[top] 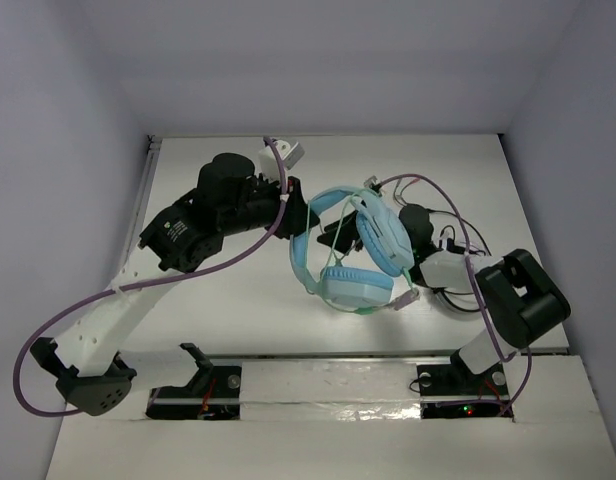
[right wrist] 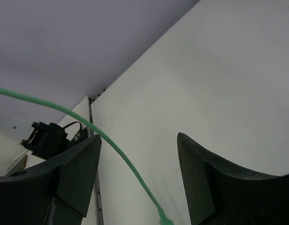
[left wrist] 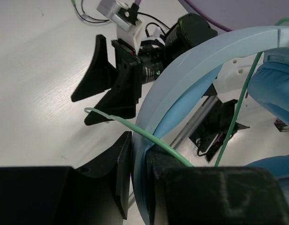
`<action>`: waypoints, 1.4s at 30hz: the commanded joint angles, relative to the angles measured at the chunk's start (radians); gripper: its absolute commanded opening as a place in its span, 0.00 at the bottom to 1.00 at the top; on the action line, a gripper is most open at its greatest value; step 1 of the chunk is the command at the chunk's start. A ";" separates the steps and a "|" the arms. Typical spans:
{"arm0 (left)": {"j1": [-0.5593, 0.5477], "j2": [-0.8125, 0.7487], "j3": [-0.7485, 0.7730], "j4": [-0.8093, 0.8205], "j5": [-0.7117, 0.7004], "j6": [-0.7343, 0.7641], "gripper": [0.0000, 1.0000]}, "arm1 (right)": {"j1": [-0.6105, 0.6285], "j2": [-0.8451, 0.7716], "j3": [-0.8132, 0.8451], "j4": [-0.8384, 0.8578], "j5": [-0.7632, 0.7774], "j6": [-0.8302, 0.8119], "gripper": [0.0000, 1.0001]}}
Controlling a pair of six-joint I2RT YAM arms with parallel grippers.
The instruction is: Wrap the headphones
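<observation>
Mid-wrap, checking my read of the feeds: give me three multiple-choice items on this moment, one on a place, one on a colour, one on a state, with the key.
1. Where does the left pincer grip the headphones?
A) an ear cup
B) the headband
C) a plug

2. What colour is the headphones' thin cable?
A) black
B) red
C) green

3. What state is the right pincer in?
A) open, the cable passing between its fingers
B) shut on the cable
C) shut on an ear cup

Key: 1 B, the left wrist view shows it clamped on the blue band; 2 C, both wrist views show it green; 3 A, the right wrist view shows its fingers wide apart.
</observation>
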 commanded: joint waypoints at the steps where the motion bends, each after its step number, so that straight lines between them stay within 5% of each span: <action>1: 0.005 -0.019 0.045 0.069 0.110 -0.066 0.00 | -0.005 -0.007 0.069 0.160 -0.100 0.030 0.72; 20: 0.005 -0.026 0.037 0.084 0.216 -0.088 0.00 | 0.149 0.254 0.322 0.364 -0.169 0.242 0.71; 25: 0.005 -0.031 0.046 0.080 0.210 -0.089 0.00 | 0.149 0.254 0.312 0.391 -0.155 0.256 0.61; 29: 0.005 -0.034 0.042 0.060 0.204 -0.077 0.00 | 0.149 0.231 0.295 0.364 -0.122 0.228 0.09; 31: 0.005 -0.034 0.034 0.050 0.201 -0.068 0.00 | 0.149 0.191 0.287 0.289 -0.082 0.181 0.00; 38: 0.005 -0.077 0.011 -0.014 0.156 -0.040 0.00 | 0.069 -0.013 0.321 -0.154 0.350 -0.022 0.00; 42: 0.005 -0.097 0.000 -0.060 0.101 -0.014 0.00 | -0.035 -0.128 0.328 -0.292 0.449 -0.051 0.00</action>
